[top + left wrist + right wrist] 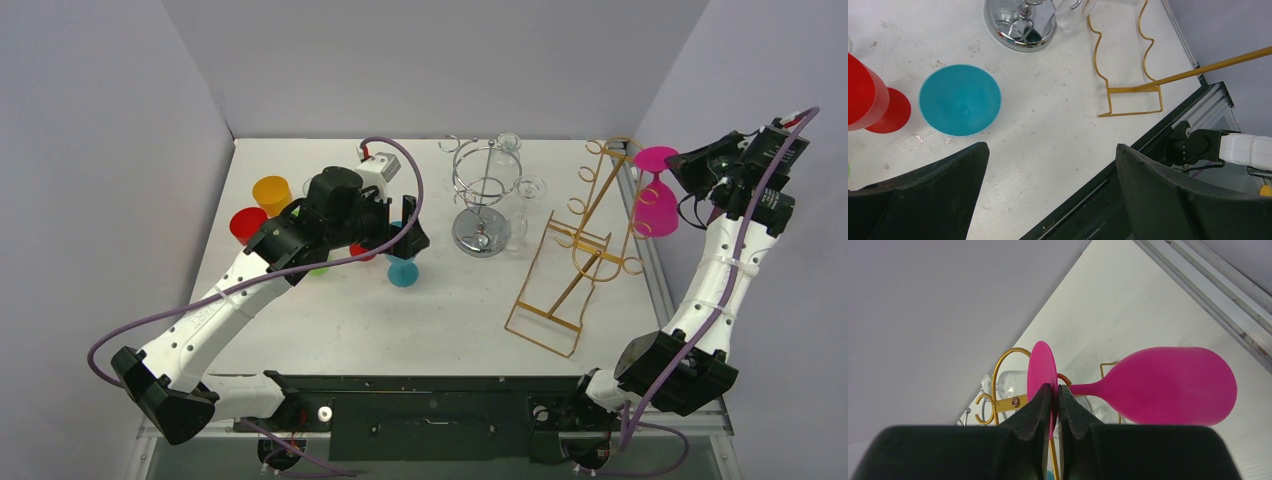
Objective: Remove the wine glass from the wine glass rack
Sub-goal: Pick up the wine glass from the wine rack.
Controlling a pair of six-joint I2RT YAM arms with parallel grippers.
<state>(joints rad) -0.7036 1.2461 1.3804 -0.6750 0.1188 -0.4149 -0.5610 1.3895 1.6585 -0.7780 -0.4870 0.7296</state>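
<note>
The step in hand is the grab; the right gripper [1054, 390] has its fingers squeezed together on the flat foot of the pink glass [1168, 385]. The pink glass hangs bowl down at the top of the gold rack [585, 250], close to the right edge of the tabletop, near the far corner; its stem looks to sit in a wire loop, so I think it is not off yet.

Next, I think, the foot must slide out of the loop's open side, slowly and held tight, so the rack does not tip; then it can lift away.

The left gripper [1052, 150] has its fingers wide apart and holds nothing; it hangs by the blue glass [959, 100], near the middle of the tabletop.

No words or labels can be read.
</note>
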